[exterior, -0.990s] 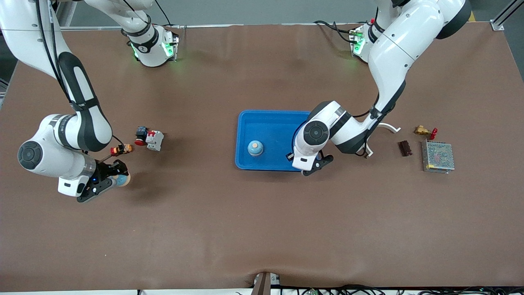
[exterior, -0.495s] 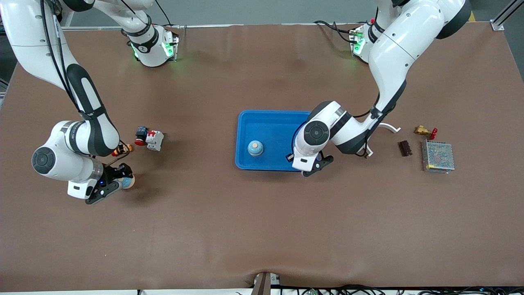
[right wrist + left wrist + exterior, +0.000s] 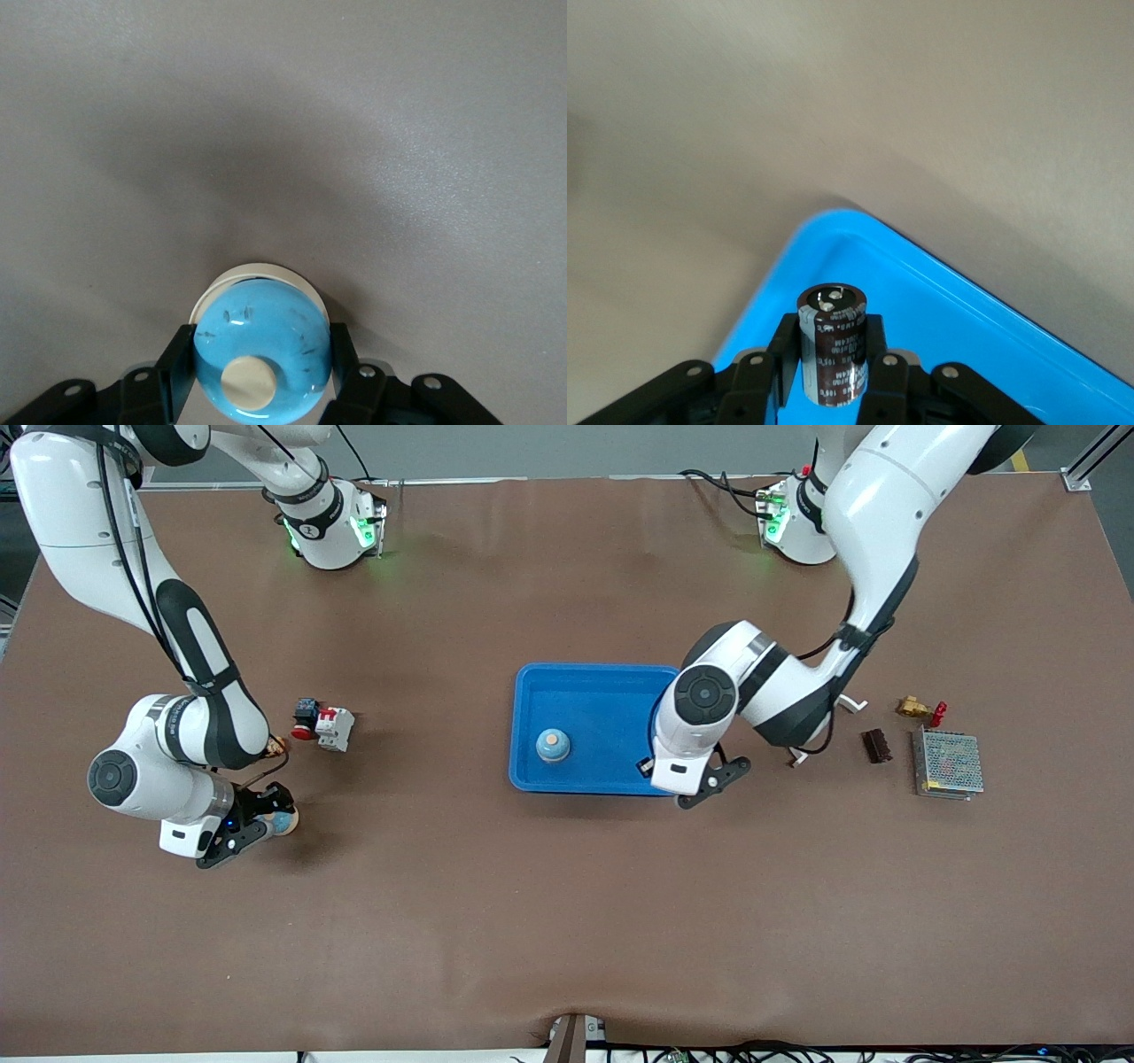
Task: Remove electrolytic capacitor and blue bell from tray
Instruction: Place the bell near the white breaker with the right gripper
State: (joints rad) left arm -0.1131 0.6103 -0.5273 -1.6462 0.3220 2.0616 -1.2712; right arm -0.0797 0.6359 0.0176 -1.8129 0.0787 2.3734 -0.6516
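Note:
My left gripper (image 3: pixel 706 779) is shut on a dark brown capacitor (image 3: pixel 833 347), held upright over the blue tray's (image 3: pixel 585 689) corner nearest the front camera, at the left arm's end. That corner shows in the left wrist view (image 3: pixel 939 292). A blue bell (image 3: pixel 553 745) with a cream button sits in the tray. My right gripper (image 3: pixel 252 831) is shut on a second blue bell (image 3: pixel 263 350), held just over the bare table toward the right arm's end. This bell also shows in the front view (image 3: pixel 283 821).
A red and white breaker cluster (image 3: pixel 323 724) and a small orange part (image 3: pixel 276 744) lie close to the right gripper. Toward the left arm's end lie a brown block (image 3: pixel 876 745), a brass valve (image 3: pixel 917 708), a mesh power supply (image 3: pixel 948 763) and a white bracket (image 3: pixel 849 703).
My right arm has lowered its bell toward the table. My left gripper has shifted with the capacitor toward the left arm's end, along the tray's edge.

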